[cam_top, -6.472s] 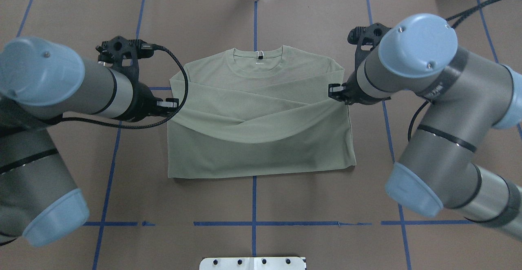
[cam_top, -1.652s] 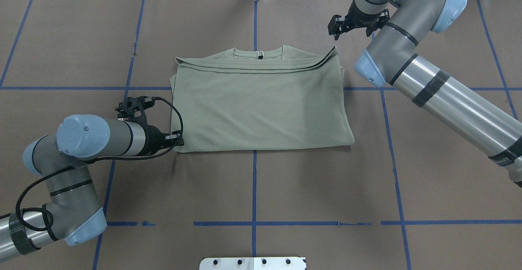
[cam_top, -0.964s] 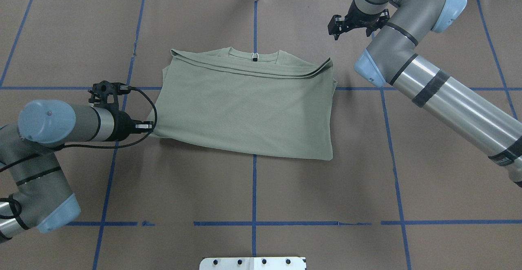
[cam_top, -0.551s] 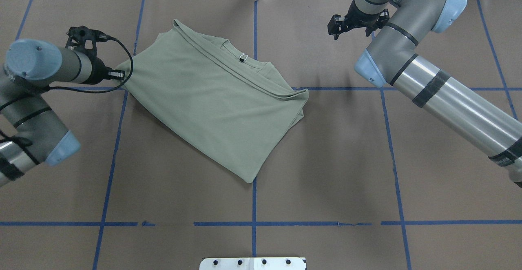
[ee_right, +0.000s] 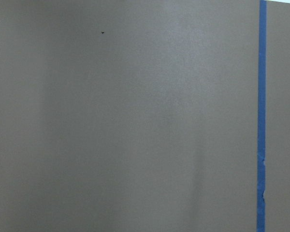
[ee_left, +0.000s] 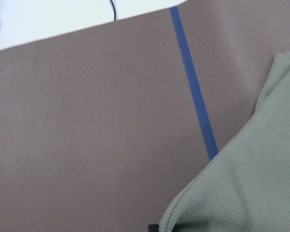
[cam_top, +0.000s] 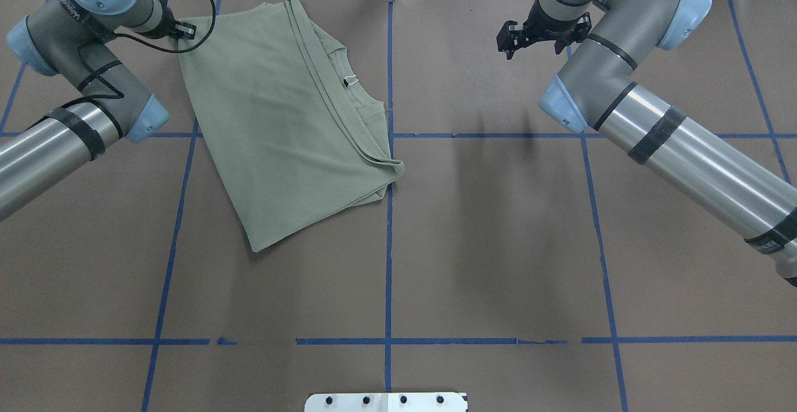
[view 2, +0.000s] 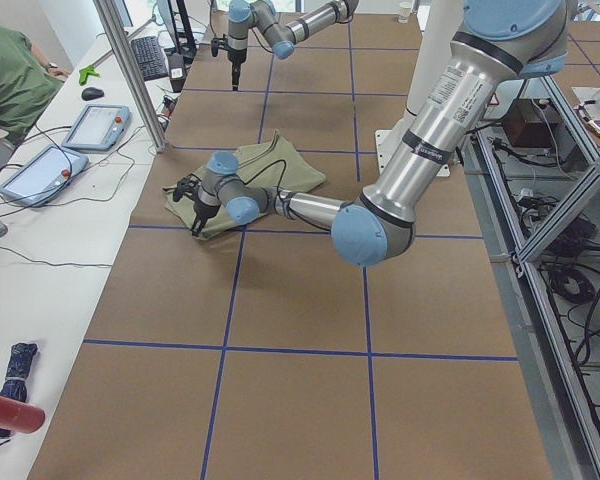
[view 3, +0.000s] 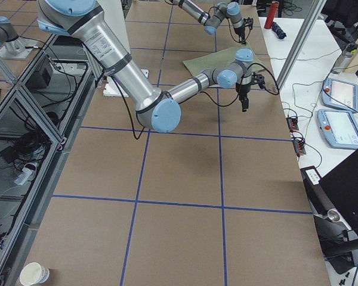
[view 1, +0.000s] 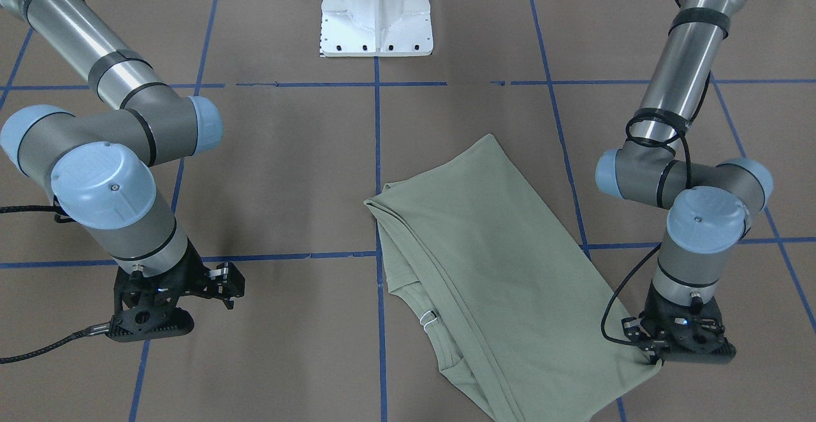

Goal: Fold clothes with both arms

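The shirt [cam_top: 280, 107]: where is it laid, and which gripper is nearer?

— It is laid slantwise on the left half of the table [cam_top: 498, 244], one far corner pinched by the left gripper [cam_top: 185, 29]. The right gripper [cam_top: 535, 37], spread and empty, is seen well apart across the centre line [cam_top: 388, 244].

A robotics lab: teach pendants [view 3: 342, 127], aluminium framing [view 2: 130, 75], tape-gridded table [cam_top: 498, 244].

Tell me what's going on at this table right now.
A shirt-folding job is under way. The green shirt lies folded into a rough rectangle, skewed on the brown table, with its collar partly showing. The left gripper pinches one corner of it near the table's far edge. The right gripper hangs open over bare table, apart from the shirt.
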### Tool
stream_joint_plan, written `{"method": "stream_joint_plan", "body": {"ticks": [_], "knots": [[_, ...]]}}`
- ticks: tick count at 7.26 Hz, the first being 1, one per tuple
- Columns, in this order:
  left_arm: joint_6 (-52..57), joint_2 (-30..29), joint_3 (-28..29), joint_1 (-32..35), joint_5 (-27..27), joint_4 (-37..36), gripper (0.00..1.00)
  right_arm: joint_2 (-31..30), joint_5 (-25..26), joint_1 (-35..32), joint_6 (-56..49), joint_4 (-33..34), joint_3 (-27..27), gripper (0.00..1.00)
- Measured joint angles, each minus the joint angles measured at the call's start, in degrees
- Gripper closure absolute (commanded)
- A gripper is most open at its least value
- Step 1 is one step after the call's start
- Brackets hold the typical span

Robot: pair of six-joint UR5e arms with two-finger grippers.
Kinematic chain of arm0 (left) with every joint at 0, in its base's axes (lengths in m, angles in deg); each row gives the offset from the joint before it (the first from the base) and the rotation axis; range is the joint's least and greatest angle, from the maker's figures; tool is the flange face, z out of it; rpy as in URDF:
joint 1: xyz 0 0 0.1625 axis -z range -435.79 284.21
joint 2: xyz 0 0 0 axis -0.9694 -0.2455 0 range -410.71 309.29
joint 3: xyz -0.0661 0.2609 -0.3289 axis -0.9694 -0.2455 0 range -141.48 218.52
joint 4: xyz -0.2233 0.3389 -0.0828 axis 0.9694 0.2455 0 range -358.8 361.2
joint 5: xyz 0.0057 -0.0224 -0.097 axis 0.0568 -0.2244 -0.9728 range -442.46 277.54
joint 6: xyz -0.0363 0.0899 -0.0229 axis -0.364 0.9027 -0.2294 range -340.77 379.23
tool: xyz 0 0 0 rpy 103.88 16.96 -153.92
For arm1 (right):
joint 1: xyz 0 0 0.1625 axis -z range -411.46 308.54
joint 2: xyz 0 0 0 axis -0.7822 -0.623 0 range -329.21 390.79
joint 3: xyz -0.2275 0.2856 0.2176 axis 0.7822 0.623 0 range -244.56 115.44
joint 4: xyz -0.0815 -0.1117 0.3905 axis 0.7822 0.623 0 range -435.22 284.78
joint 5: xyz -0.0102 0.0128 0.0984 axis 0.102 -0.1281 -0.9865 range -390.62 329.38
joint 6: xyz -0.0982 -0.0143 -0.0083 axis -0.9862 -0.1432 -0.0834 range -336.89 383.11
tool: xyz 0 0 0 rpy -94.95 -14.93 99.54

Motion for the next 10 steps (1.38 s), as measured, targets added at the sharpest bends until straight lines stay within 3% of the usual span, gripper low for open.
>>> {"method": "stream_joint_plan", "body": {"ticks": [2, 4, 5, 7, 10], "knots": [[2.1, -1.3, 1.1, 1.4, -4.2, 1.3, 0.0, 2.6, 0.2, 1.5, 5.4, -0.3, 0.5, 0.0], [2.5, 1.9, -3.8, 3.8, -16.1, 1.9, 0.0, 9.2, 1.9, 5.2, 16.7, -2.1, 5.2, 0.14], [2.4, 4.2, -7.0, 4.2, -18.8, 2.0, 0.0, 12.1, 3.8, 7.3, 22.3, -5.3, 8.8, 0.19], [2.4, 6.0, -9.3, 4.5, -20.2, 2.2, 0.0, 17.5, 9.3, 12.4, 32.1, -10.3, 15.4, 0.31], [1.9, 7.2, -9.7, 4.5, -20.3, 3.4, 0.0, 20.4, 16.9, 18.1, 35.5, -12.0, 20.2, 0.35]]}}
